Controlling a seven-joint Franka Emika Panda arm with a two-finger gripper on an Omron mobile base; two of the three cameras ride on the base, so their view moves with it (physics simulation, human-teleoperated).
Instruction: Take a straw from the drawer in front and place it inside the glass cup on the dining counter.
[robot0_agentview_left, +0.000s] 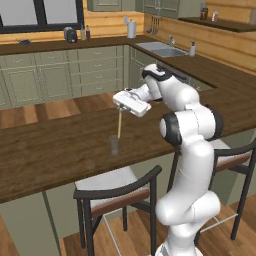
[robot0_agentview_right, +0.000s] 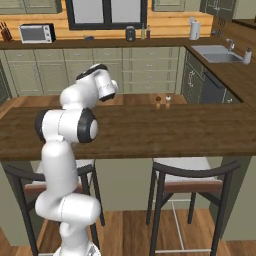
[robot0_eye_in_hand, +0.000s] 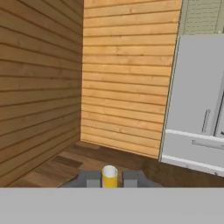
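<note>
The straw (robot0_agentview_left: 119, 124) hangs near-vertical from the jaws, which are clamped on its upper end. Its lower tip sits just to the right of the glass cup (robot0_agentview_left: 114, 145) on the tabletop (robot0_agentview_left: 60, 145), so the coming move is likely left over the cup and slightly down.

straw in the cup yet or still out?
Out. The straw hangs upright from the shut pincer, its lower end just to the right of the glass cup on the dining counter.
</note>
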